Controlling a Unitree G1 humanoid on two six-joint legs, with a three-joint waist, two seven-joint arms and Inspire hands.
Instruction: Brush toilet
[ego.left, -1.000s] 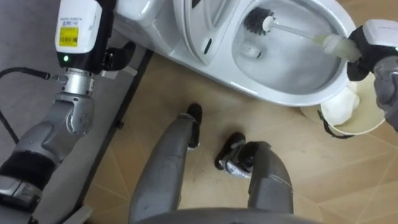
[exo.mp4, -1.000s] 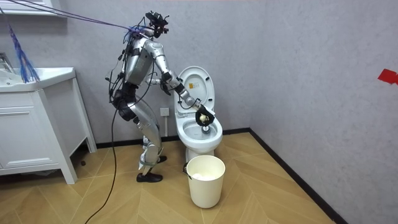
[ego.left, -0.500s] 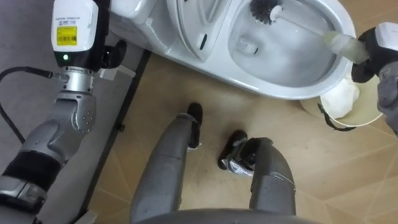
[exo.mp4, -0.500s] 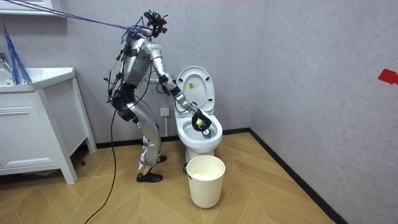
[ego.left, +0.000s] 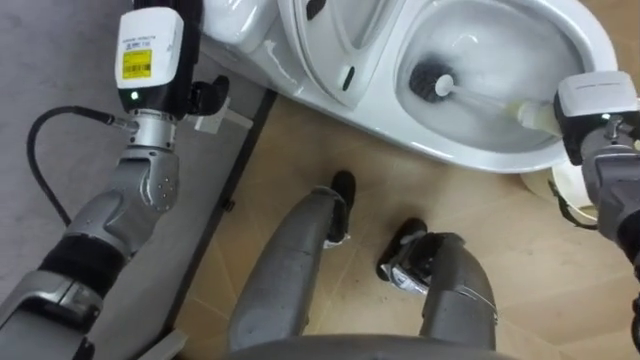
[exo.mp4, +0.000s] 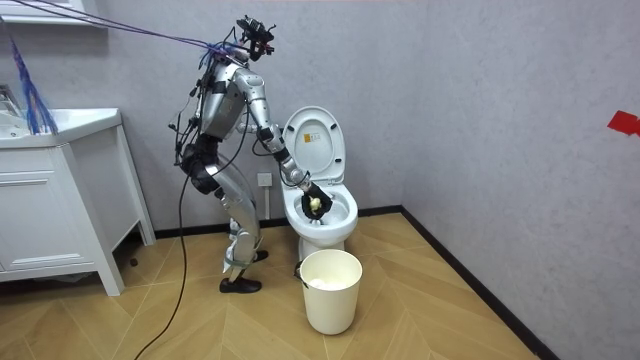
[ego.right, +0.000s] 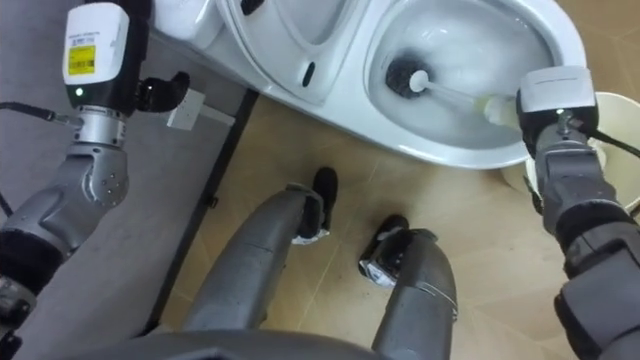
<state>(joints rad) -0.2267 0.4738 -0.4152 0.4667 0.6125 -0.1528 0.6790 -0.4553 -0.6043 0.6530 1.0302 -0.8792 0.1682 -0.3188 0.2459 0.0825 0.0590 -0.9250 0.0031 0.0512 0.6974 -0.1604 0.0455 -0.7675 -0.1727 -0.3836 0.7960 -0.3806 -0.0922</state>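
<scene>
Since a second ago the right hand (exo.mp4: 313, 203) has moved lower over the bowl. The bristle head (ego.left: 432, 80) has left the far wall for a lower spot inside, and the head camera has shifted as well. At the left, the left hand (ego.left: 201, 93) is up beside the tank (ego.left: 235, 20), idle, and I cannot tell how it is set. Next comes the toilet (ego.left: 470, 160), with the toilet brush (ego.left: 480, 97) lying across the inside of the bowl. Its handle runs right into the right hand, which the room view shows closed about the pale grip. A waste bin (exo.mp4: 328, 290) stands just beside the bowl. Scrubbing looks well under way. How much of the wall is covered I cannot judge, and lifting the brush out and stowing it remain.
</scene>
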